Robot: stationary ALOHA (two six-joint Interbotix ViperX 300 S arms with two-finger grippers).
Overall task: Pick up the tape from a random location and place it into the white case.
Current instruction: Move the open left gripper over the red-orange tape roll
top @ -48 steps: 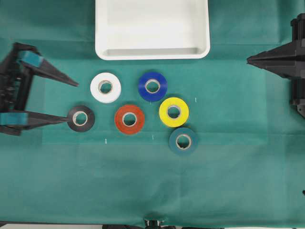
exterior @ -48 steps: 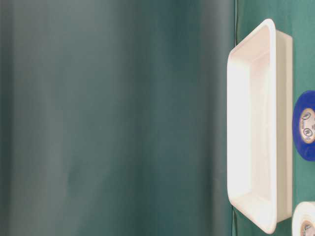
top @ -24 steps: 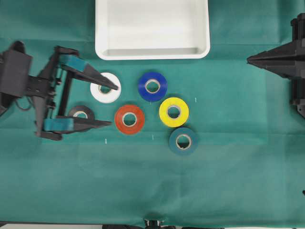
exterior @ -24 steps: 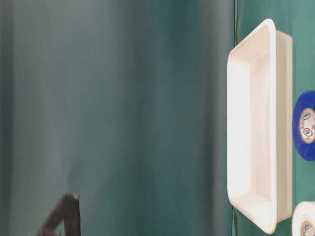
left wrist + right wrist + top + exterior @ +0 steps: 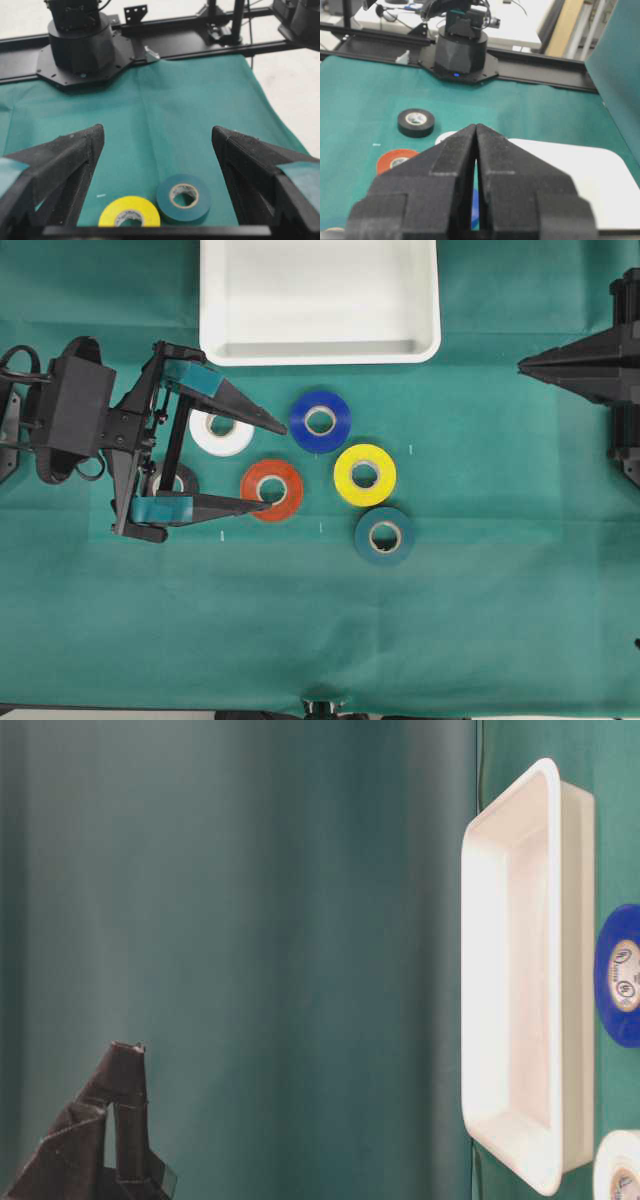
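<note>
Overhead view: left gripper (image 5: 272, 464) jaws fully spread, holding nothing, one fingertip high over the orange-red tape (image 5: 272, 489), which lies on the green cloth (image 5: 300, 640) below the white case (image 5: 320, 350).
Left wrist view: yellow roll (image 5: 129, 218) and dark green roll (image 5: 183, 198) lie ahead.
Right wrist view: right gripper (image 5: 476, 131) closed, empty.

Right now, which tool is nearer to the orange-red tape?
Left. The left tool is open, one fingertip over the orange-red tape; the right tool is shut, far off at the right edge.
</note>
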